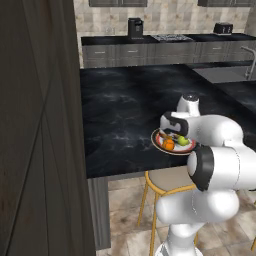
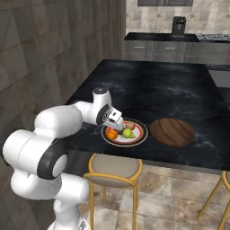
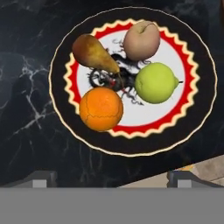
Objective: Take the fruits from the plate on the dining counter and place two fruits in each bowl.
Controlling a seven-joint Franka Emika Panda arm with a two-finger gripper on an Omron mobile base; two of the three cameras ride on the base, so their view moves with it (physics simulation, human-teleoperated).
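Black marble dining counter [image 3: 26,87] holds the plate [image 3: 199,48], its brown pear [image 3: 92,53] lying diagonally, above the spread-open gripper [image 3: 111,179].

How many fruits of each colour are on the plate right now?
Orange: 1, the orange
Green: 1, the lime-green fruit
Brown: 1, the pear
Tan: 1, the round fruit
Total: 4, all on the plate.
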